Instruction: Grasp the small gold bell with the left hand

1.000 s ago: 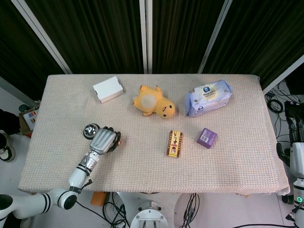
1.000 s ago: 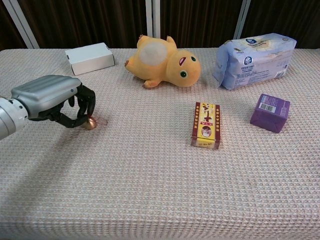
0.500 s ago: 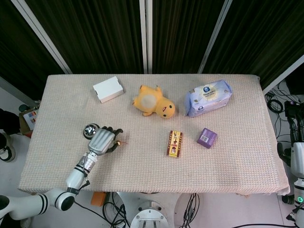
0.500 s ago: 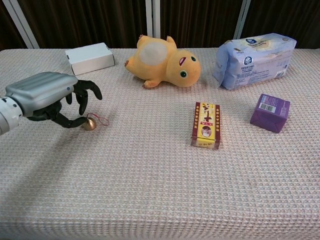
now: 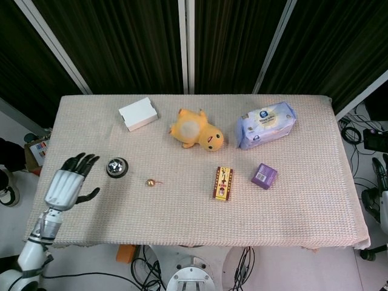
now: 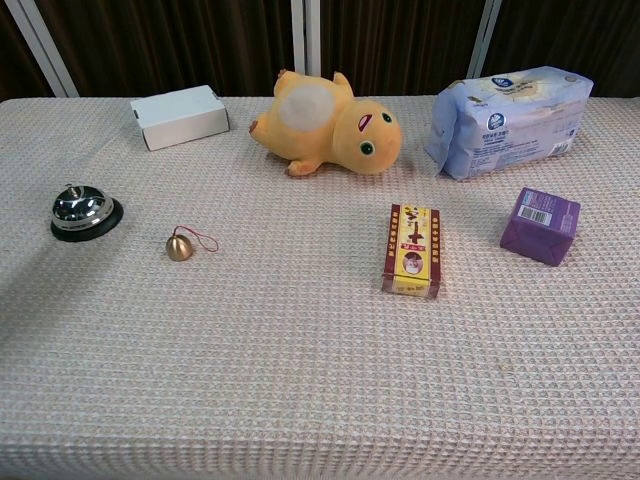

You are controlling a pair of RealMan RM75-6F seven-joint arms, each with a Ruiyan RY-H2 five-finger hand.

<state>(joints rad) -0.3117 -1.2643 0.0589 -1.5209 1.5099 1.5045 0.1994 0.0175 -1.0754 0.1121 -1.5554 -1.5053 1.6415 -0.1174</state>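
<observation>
The small gold bell (image 5: 150, 182) (image 6: 180, 247) lies by itself on the woven cloth, a thin red cord trailing to its right. My left hand (image 5: 68, 185) hovers at the table's left edge with its fingers spread, holding nothing, well left of the bell and past the silver desk bell. The chest view does not show this hand. The right hand appears at the right edge of the head view.
A silver desk bell (image 5: 117, 167) (image 6: 85, 211) stands between my left hand and the gold bell. Further back lie a white box (image 5: 138, 113), a yellow plush duck (image 5: 195, 129) and a wipes pack (image 5: 265, 123). A yellow card box (image 5: 223, 183) and a purple box (image 5: 264, 176) sit to the right.
My left hand opened, let go of the gold bell and drew back left to the table edge, leaving the chest view. The bell stays on the cloth; the desk bell is uncovered.
</observation>
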